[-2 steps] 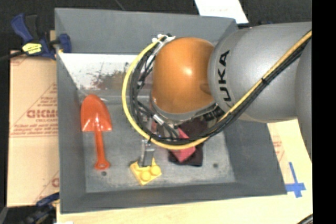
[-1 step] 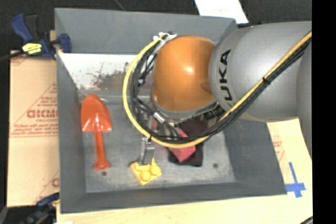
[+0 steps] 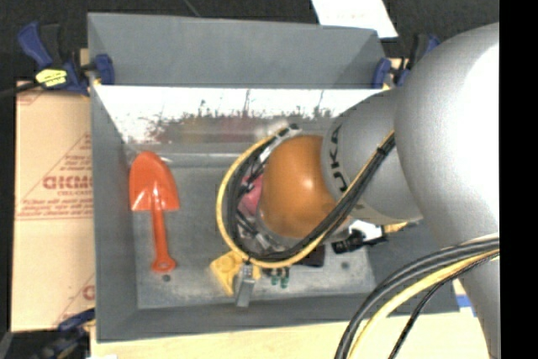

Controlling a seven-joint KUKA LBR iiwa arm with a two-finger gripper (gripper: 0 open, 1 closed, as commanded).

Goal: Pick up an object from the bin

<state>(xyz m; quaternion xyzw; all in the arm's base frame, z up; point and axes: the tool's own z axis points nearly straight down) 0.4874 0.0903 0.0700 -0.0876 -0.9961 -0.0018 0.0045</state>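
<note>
At bin (image 3: 113, 181) front, gripper (image 3: 244, 288) beside yellow piece (image 3: 224, 268) — grip unclear, orange shovel (image 3: 154, 196) left.

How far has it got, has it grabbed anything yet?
The arm reaches into the bin, its gripper low by the near wall, next to a yellow piece. Whether it grips that I cannot tell; nothing looks lifted. The orange shovel lies apart at the left. Lifting remains.

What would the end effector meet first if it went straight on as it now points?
Probably the small yellow thing on the bin floor, low in the view: the end effector points down right beside it. Depth is unclear, so it may instead reach bare grey floor next to it.
</note>
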